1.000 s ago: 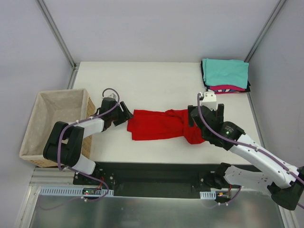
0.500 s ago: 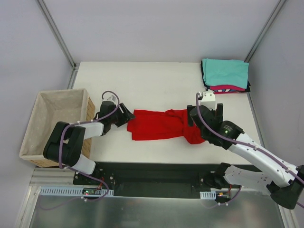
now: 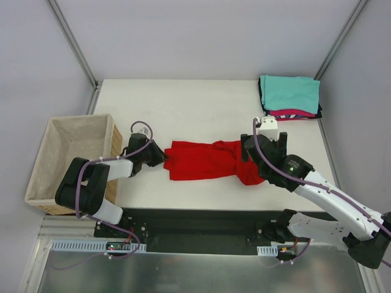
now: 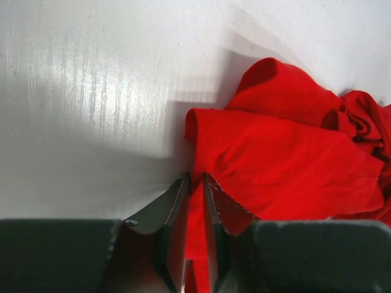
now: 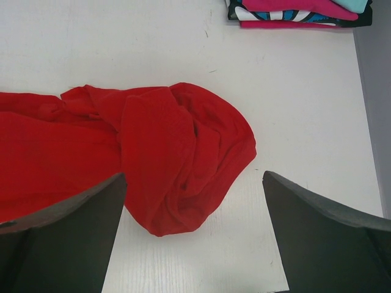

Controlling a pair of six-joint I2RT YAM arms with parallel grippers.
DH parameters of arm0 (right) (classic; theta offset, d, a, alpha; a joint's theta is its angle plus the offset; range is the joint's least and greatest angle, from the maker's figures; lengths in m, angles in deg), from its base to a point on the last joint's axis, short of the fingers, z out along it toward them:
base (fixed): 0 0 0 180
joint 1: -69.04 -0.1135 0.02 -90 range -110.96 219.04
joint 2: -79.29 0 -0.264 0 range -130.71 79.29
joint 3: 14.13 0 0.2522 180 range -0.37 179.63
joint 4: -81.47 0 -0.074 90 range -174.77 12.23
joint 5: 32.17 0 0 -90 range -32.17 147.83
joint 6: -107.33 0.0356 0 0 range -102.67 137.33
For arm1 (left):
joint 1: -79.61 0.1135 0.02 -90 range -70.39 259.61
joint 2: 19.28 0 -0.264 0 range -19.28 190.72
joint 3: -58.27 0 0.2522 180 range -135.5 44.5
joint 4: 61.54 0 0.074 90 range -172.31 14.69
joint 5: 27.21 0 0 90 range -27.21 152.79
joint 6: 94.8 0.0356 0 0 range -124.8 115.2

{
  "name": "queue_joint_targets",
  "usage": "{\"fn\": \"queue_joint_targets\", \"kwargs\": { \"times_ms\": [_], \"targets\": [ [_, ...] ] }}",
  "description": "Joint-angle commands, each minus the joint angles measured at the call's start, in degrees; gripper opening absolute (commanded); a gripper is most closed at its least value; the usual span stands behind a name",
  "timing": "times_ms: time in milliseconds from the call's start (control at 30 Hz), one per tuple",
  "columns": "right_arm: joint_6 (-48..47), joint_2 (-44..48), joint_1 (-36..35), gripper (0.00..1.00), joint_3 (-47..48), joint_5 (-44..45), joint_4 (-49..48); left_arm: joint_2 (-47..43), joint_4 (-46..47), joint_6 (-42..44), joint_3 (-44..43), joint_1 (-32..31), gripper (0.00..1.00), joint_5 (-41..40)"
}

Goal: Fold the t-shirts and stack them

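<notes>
Now left pincer [image 4: 196,179] nips the red t-shirt [image 4: 287,165] (right pincer [image 5: 193,176] spread wide).

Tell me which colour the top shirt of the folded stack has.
Teal; the top shirt shows best in the top external view.

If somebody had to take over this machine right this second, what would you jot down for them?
Grippers: the left gripper is shut on the left edge of the red shirt. The right gripper is open over the shirt's bunched right end and holds nothing.
Things: the red shirt lies crumpled across the middle of the table. The stack of folded shirts, teal on top, sits at the far right corner. The basket stands at the left.
Done: the shirts in the stack are folded.
Left: spread and fold the red shirt, then lay it on the stack.
</notes>
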Motion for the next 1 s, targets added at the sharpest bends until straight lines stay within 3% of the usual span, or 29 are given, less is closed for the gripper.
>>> {"fn": "queue_joint_targets", "kwargs": {
  "times_ms": [0, 200, 433, 667, 967],
  "targets": [
    [0.98, 0.07, 0.19, 0.98, 2.33, -0.40, 0.43, 0.13, -5.75, 0.94, 1.82, 0.22, 0.12, -0.06],
    [1.07, -1.77, 0.10, 0.98, 1.54, -0.84, -0.09, -2.41, -7.07, 1.12, 1.12, 0.22, 0.00, 0.12],
    [1.33, -9.23, 0.62, 0.98, -0.74, -1.80, -3.25, -6.81, -10.67, 2.44, -0.81, 0.22, 0.00, 0.21],
    [2.12, -16.27, 3.87, 0.96, -3.47, -8.73, -10.19, -9.88, -12.69, 3.14, -1.25, 0.22, 0.00, 0.12],
    [1.86, -29.10, 8.00, 0.90, 0.83, -15.24, -14.42, -10.94, -13.49, 3.67, -1.34, 0.22, 0.00, 0.12]
  ]
}}
